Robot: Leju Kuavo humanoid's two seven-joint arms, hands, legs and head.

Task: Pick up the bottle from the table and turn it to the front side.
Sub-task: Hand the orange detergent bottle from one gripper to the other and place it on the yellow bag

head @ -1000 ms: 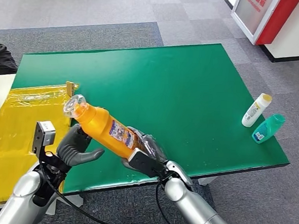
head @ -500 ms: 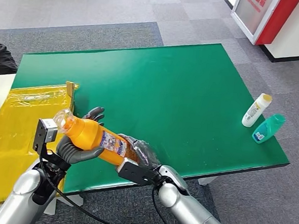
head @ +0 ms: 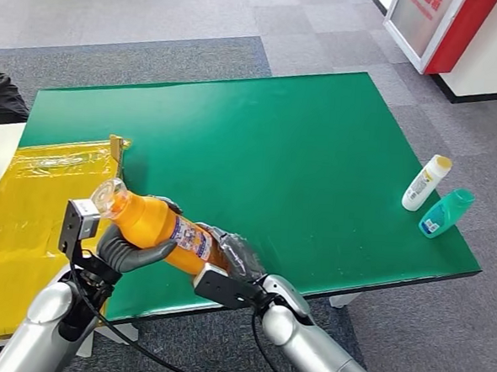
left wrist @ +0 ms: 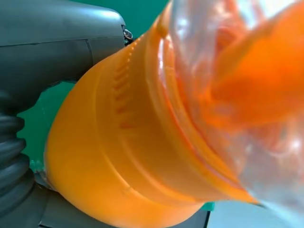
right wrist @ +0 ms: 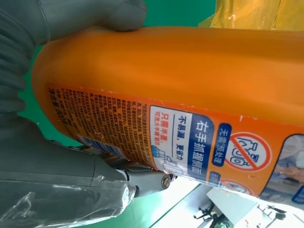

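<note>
At the lower edge of the head view, an orange bottle (head: 161, 229) was held tilted, cap end up, above the near edge of the desk (head: 311, 156), lower left of centre in the frame. Its base was gripped by the right hand (head: 228, 265), whose fingers (head: 233, 251), wrapped in clear film, were closed round it. Its shoulder, below the clear cap, was cradled by the left hand (head: 127, 248), with the grey thumb closed under it.

The bottle was seen as smooth, glossy, rigid plastic, round in section, tapering to the cap, with a printed label on its lower body. It was judged light but slippery; a firm hold at both ends would probably suit turning, with the label left uncovered.

The desk was covered in flat green matting. A crinkled yellow plastic sheet (head: 34, 215) was laid at the left of the frame. At the far right, a white bottle (head: 426, 183) and a teal bottle (head: 446, 212) were lying close together. Grey carpet was seen beyond.
</note>
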